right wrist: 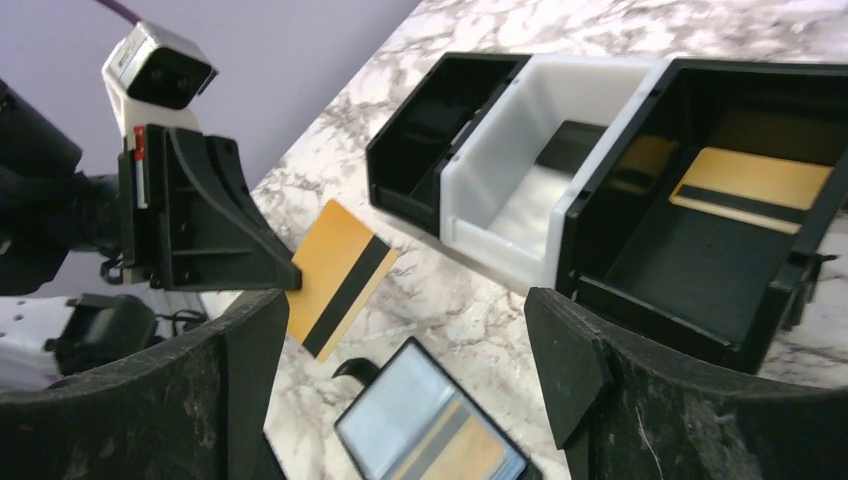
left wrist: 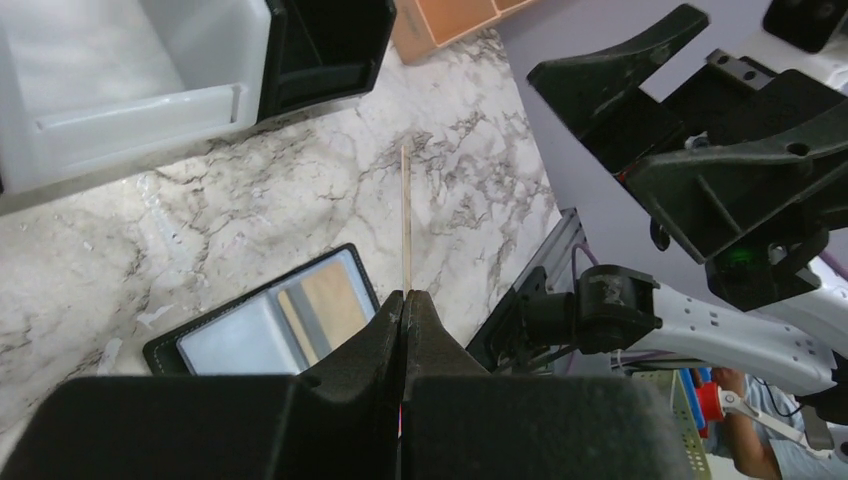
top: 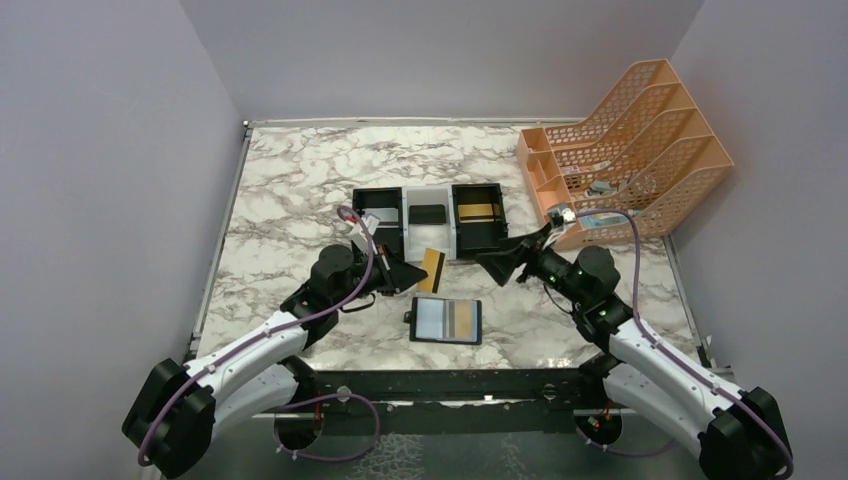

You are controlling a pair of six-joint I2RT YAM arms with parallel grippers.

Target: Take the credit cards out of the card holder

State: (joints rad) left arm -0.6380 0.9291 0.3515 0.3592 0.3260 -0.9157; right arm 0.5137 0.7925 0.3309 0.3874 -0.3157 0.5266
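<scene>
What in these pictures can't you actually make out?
- Left wrist view: the held gold card shows edge-on only; its faces are hidden.
- Right wrist view: the card holder is cut off by the bottom edge.
- Top view: items in the orange organizer are too small to name.

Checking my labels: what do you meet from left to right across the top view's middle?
Left pincer, gold-tan rectangular card with dark stripe that it grips, right pincer, orange lattice plastic file rack.
</scene>
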